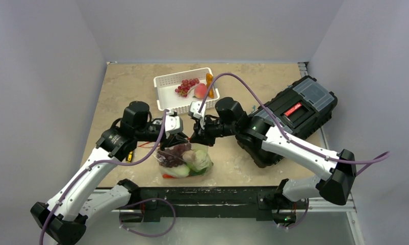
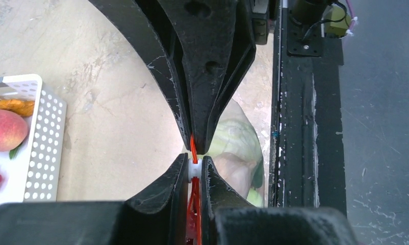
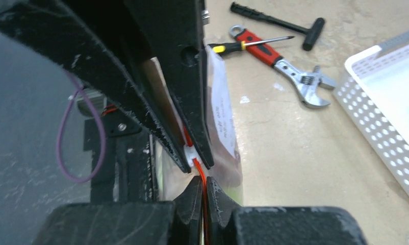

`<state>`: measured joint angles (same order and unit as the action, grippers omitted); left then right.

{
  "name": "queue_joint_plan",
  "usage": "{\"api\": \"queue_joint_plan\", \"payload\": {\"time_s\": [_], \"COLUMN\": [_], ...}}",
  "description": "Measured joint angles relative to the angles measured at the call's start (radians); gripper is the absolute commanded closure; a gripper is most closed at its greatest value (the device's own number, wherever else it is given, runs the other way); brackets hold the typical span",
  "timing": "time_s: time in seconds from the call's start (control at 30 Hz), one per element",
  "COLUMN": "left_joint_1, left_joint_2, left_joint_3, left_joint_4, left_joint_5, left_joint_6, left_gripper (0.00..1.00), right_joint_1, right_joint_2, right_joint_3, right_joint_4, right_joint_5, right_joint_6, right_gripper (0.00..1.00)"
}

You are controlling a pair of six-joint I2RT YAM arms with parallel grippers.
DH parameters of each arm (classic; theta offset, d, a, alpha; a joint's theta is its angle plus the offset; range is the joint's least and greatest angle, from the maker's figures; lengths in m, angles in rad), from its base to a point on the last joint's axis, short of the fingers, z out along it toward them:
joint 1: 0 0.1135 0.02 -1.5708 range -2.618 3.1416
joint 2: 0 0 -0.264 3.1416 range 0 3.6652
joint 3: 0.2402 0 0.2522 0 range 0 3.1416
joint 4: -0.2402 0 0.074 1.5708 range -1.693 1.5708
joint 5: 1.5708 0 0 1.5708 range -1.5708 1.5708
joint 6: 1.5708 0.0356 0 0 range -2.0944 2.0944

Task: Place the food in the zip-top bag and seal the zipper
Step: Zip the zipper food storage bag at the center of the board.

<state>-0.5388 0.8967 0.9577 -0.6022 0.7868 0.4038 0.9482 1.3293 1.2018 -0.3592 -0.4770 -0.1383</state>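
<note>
Tan table (image 1: 131,87) under everything. Black toolbox (image 1: 294,115) to the right of the white basket (image 1: 164,84), apart from it. Zip-top bag (image 1: 184,162) upright on the near side of the basket, toward the arm bases, not touching it. Bulging with cabbage (image 2: 233,138), dark purple grapes (image 1: 174,151) and other pieces. Lying inside the basket, not yet bagged: red grapes (image 1: 186,86), peach (image 1: 200,91), carrot (image 1: 209,80).

Left gripper (image 2: 195,168) clenched on the zipper (image 2: 193,144) at its white tab (image 3: 190,152). Right gripper (image 3: 202,186) pinched tight on the same red-orange strip just beside the tab. Both over the bag's mouth, on the near side of the basket.

Likely light overall but floppy: thin crinkly film, slick, prone to sagging and folding under the load. Best held at the strip itself, the one stiffer line, never at the film. Probably calls for anchoring one end and sliding the other pinch along with firm, even pressure. Risk with a loose pinch: slipping off. Risk with a hard pull: tipping the bag.
</note>
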Motion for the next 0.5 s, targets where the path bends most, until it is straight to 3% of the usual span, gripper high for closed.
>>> {"api": "queue_joint_plan", "payload": {"time_s": [0.13,0.27,0.5], "left_joint_1": [0.001,0.002,0.001], "left_joint_2": [0.002,0.011,-0.001], "left_joint_3": [0.0,0.0,0.0], "left_joint_4": [0.011,0.055,0.059], "left_joint_5": [-0.045,-0.096,-0.135], "left_joint_6": [0.003,0.002,0.0], "left_gripper": [1.0,1.0,1.0], "right_joint_1": [0.016,0.037,-0.128], "right_joint_2": [-0.01,-0.098,-0.16], "right_joint_3": [-0.036,-0.149,-0.19], "right_joint_4": [0.074,0.182,0.195], "right_joint_5": [0.184,0.521,0.785], "right_joint_6": [0.125,0.362,0.636], "right_gripper": [1.0,1.0,1.0]}}
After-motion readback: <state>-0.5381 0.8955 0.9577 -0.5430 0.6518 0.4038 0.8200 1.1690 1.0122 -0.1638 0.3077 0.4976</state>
